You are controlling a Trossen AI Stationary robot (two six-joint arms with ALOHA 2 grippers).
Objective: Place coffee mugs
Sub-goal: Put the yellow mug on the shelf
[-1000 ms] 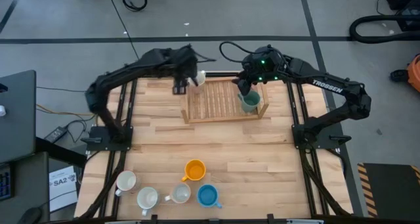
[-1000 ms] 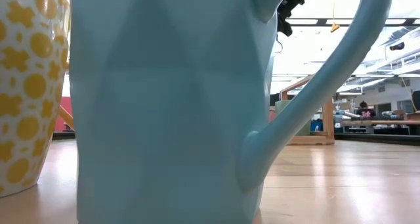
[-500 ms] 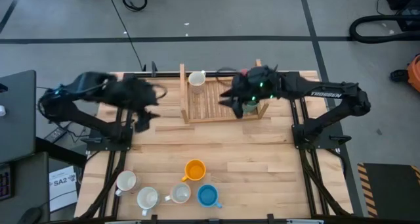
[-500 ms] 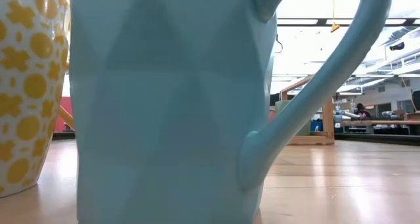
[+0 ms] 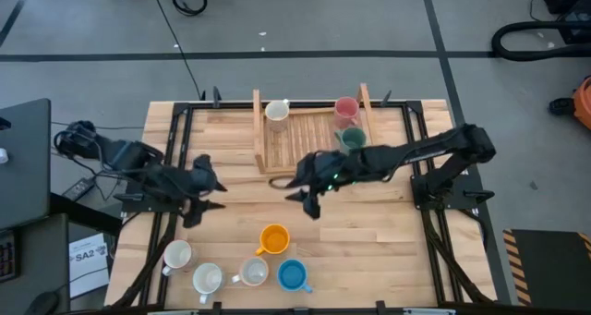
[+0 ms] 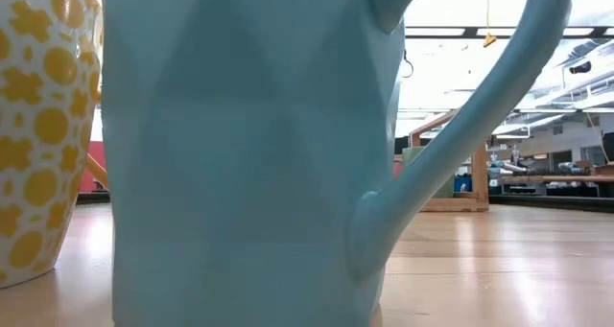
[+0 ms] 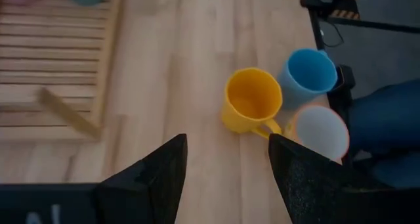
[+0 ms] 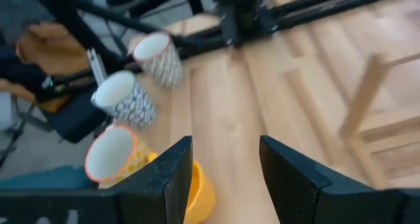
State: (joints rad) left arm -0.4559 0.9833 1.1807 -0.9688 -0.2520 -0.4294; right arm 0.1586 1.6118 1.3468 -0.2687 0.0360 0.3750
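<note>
Three mugs (image 5: 346, 107) in the rack (image 5: 314, 139), five (image 5: 274, 238) on the table's (image 5: 369, 232) near edge.

The left arm reaches high over the table's left side, its left gripper (image 5: 197, 187) partly open and empty. The right arm stretches from the right side toward the table's middle, the right gripper (image 5: 307, 197) also parted, gripping nothing.

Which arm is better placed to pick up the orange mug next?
Right, probably. The right pincer, open and empty, hangs just beyond the round orange handled mug on the wooden table. The left pincer, also open, sits farther off, nearer the white patterned mugs.
</note>
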